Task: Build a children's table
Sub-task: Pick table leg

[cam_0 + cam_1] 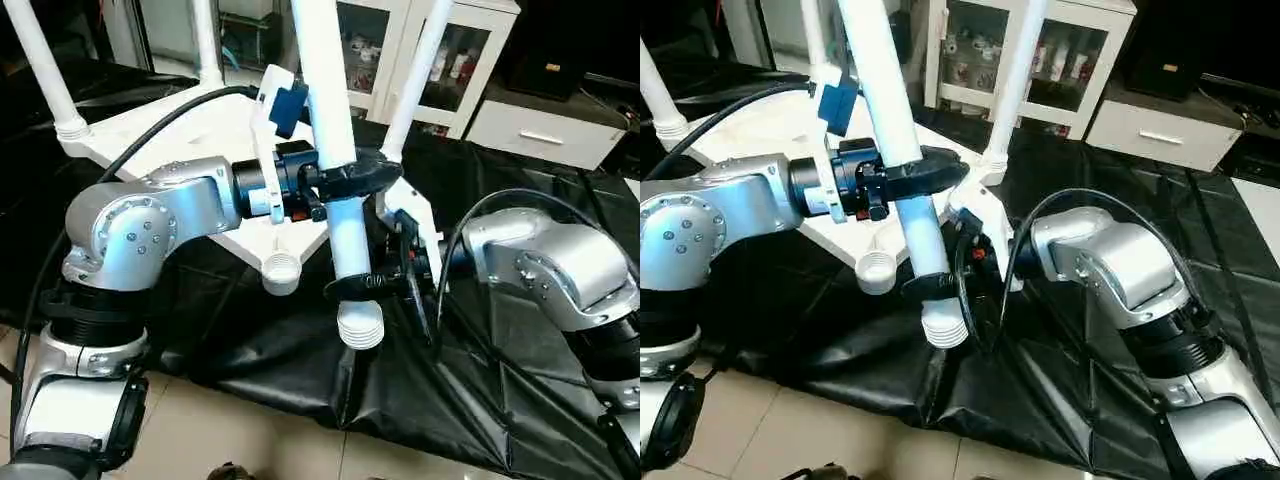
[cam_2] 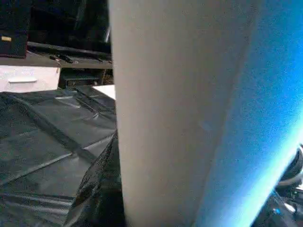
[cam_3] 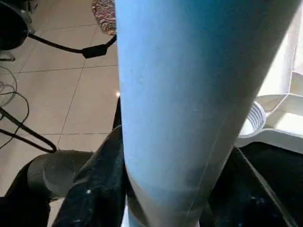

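Leg [image 1: 335, 130] and empty corner socket [image 1: 281, 272] are the pair that matters: the tube stands nearly upright, its ribbed end hanging just right of the socket, off the near edge of the upturned tabletop [image 1: 190, 135]. Left gripper [image 1: 350, 180] clasps it higher up, right gripper [image 1: 372, 285] lower down; the right's fingers look wrapped around it.

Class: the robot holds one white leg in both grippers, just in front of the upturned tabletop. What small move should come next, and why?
Probably open the left gripper, leaving the leg in the right gripper. Both the left gripper and the right gripper grip it, and the end hangs beside the socket, not over it.
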Tool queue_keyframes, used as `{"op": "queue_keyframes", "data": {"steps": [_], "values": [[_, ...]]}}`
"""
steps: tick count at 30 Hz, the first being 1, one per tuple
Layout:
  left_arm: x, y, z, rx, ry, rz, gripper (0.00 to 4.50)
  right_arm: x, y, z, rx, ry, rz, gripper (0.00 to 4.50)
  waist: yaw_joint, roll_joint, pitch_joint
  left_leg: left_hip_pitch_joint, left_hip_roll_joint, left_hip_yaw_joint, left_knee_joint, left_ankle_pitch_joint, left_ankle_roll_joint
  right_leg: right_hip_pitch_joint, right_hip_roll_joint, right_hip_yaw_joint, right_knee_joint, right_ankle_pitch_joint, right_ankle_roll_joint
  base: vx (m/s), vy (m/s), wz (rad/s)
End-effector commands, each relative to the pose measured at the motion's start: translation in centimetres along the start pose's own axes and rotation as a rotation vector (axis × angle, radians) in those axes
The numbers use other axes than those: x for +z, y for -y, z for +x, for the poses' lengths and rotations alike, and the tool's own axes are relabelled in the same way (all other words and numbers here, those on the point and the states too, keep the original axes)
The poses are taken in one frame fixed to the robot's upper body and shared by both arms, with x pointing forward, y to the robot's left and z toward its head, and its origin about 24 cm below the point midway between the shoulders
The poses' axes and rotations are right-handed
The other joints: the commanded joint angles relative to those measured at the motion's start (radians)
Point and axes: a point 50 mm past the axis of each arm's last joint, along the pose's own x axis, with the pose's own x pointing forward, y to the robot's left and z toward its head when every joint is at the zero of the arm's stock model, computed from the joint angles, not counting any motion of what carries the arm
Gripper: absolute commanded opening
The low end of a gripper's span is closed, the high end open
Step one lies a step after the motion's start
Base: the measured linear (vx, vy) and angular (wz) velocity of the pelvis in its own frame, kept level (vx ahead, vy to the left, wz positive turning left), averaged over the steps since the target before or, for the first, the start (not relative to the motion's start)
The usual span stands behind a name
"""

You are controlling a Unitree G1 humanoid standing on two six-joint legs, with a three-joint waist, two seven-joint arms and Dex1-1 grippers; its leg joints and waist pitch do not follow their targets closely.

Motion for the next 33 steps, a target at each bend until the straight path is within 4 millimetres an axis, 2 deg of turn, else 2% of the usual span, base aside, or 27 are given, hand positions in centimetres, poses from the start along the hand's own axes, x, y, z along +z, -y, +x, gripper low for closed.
{"op": "queue_keyframes", "data": {"steps": [1,8,11,13,16,17,19,20,21,22,23,25,27,28,29,30,31,32,33], "values": [[1.0,0.8,0.4,-0.035,0.004,0.06,1.71,-0.5,0.2,-0.3,-0.014,-0.011,0.011,1.89,-0.001,0.007,-0.07,-0.002,0.047,-0.007,-0.076,-0.102,-0.04,0.061,-0.083,0.057,-0.068,-0.254,-0.15,0.0,0.0,0.0],[1.2,0.7,0.3,-0.036,0.013,0.067,1.71,-0.7,0.2,-0.1,-0.008,-0.006,0.026,1.84,-0.001,0.008,-0.071,-0.003,0.047,-0.008,-0.076,-0.097,-0.039,0.062,-0.083,0.056,-0.065,-0.24,-0.157,0.0,0.0,0.0],[1.2,0.5,0.3,0.005,0.01,0.081,1.71,-0.7,0.4,-0.1,-0.024,0.006,0.031,1.84,-0.002,0.006,-0.071,-0.003,0.047,-0.008,-0.076,-0.103,-0.039,0.062,-0.083,0.057,-0.067,-0.247,-0.156,0.0,0.0,0.0],[1.0,0.4,0.2,0.013,0.016,0.05,2.27,-0.7,0.6,-0.1,-0.045,0.025,0.035,1.84,-0.001,0.007,-0.071,-0.002,0.047,-0.008,-0.076,-0.103,-0.039,0.061,-0.083,0.056,-0.067,-0.253,-0.154,0.0,0.0,0.0],[0.7,0.3,-0.2,-0.005,0.051,-0.006,2.47,-0.6,0.9,-0.3,-0.087,0.068,0.048,1.84,0.0,0.008,-0.072,-0.002,0.047,-0.007,-0.075,-0.095,-0.044,0.062,-0.084,0.056,-0.066,-0.237,-0.163,0.0,0.0,0.0],[0.6,0.4,-0.3,-0.012,0.057,-0.01,2.76,-0.7,1.0,-0.4,-0.095,0.076,0.051,1.83,-0.001,0.008,-0.072,-0.004,0.046,-0.008,-0.076,-0.096,-0.043,0.063,-0.083,0.055,-0.065,-0.233,-0.164,0.0,0.0,0.0],[0.3,0.3,-0.6,-0.008,0.067,-0.017,2.85,-0.5,1.2,-0.6,-0.128,0.108,0.06,1.83,-0.002,0.011,-0.072,-0.002,0.046,-0.008,-0.076,-0.101,-0.043,0.061,-0.082,0.056,-0.066,-0.232,-0.162,0.0,0.0,0.0],[0.1,0.1,-0.8,-0.005,0.077,-0.028,2.87,-0.3,1.6,-0.9,-0.173,0.136,0.068,1.83,-0.002,0.011,-0.072,-0.002,0.046,-0.008,-0.077,-0.104,-0.044,0.061,-0.082,0.055,-0.066,-0.236,-0.162,0.0,0.0,0.0],[-0.4,0.0,-1.1,0.011,0.067,-0.034,2.9,-0.1,2.3,-1.4,-0.248,0.176,0.08,1.83,-0.003,0.014,-0.071,-0.002,0.046,-0.008,-0.078,-0.108,-0.047,0.059,-0.083,0.056,-0.067,-0.235,-0.164,0.0,0.0,0.0],[-0.7,-0.2,-1.3,0.022,0.059,-0.037,3.08,0.1,2.8,-1.8,-0.298,0.202,0.09,1.83,-0.006,0.012,-0.07,-0.004,0.045,-0.008,-0.079,-0.119,-0.052,0.061,-0.082,0.055,-0.069,-0.254,-0.159,0.0,0.0,0.0],[-1.1,-0.3,-1.6,0.032,0.05,-0.039,3.21,0.1,3.4,-2.3,-0.357,0.23,0.107,1.83,-0.006,0.011,-0.072,-0.001,0.045,-0.008,-0.079,-0.123,-0.054,0.059,-0.083,0.054,-0.07,-0.262,-0.156,0.0,0.0,0.0],[-1.5,-0.4,-1.8,0.043,0.045,-0.037,3.3,-0.1,3.9,-2.9,-0.411,0.259,0.13,1.83,-0.008,0.011,-0.07,0.0,0.045,-0.008,-0.081,-0.13,-0.058,0.058,-0.082,0.055,-0.072,-0.278,-0.146,0.0,0.0,0.0],[-2.1,-0.5,-2.2,0.062,0.047,-0.043,3.31,-0.3,4.3,-3.6,-0.467,0.3,0.161,1.83,-0.004,0.017,-0.07,0.005,0.045,-0.006,-0.081,-0.123,-0.066,0.053,-0.079,0.056,-0.07,-0.264,-0.151,0.0,0.0,0.0],[-2.9,-0.7,-2.8,0.098,0.054,-0.039,3.32,-0.6,4.7,-4.4,-0.549,0.35,0.19,1.83,-0.001,0.021,-0.072,0.006,0.044,-0.005,-0.08,-0.122,-0.068,0.054,-0.079,0.056,-0.068,-0.249,-0.154,0.0,0.0,0.0],[-3.1,-0.8,-3.0,0.11,0.055,-0.034,3.32,-0.7,4.8,-4.7,-0.575,0.363,0.198,1.82,-0.003,0.019,-0.072,0.001,0.046,-0.006,-0.082,-0.119,-0.068,0.058,-0.079,0.056,-0.066,-0.222,-0.157,0.0,0.0,0.0],[-3.1,-0.8,-3.0,0.11,0.055,-0.034,3.32,-0.7,4.8,-4.7,-0.575,0.363,0.198,1.82,-0.002,0.018,-0.073,0.002,0.044,-0.005,-0.082,-0.113,-0.064,0.059,-0.077,0.055,-0.064,-0.203,-0.157,0.0,0.0,0.0],[-3.6,-1.0,-3.3,0.15,0.064,-0.007,3.32,-1.0,5.0,-4.9,-0.624,0.375,0.201,1.82,-0.002,0.034,-0.074,0.002,0.042,-0.007,-0.081,-0.116,-0.065,0.059,-0.076,0.054,-0.061,-0.195,-0.161,0.0,0.0,0.0],[-4.6,-1.7,-3.9,0.268,0.084,0.051,3.32,-1.6,5.0,-5.3,-0.706,0.4,0.203,1.82,-0.007,0.037,-0.072,0.001,0.046,-0.009,-0.083,-0.128,-0.062,0.059,-0.077,0.054,-0.073,-0.182,-0.157,0.0,0.0,0.0],[-4.6,-1.7,-3.9,0.268,0.084,0.051,3.32,-1.6,5.0,-5.3,-0.706,0.4,0.203,1.82,-0.009,0.031,-0.07,-0.002,0.045,-0.008,-0.084,-0.135,-0.06,0.062,-0.076,0.054,-0.073,-0.189,-0.153,0.0,0.0,0.0]]}}
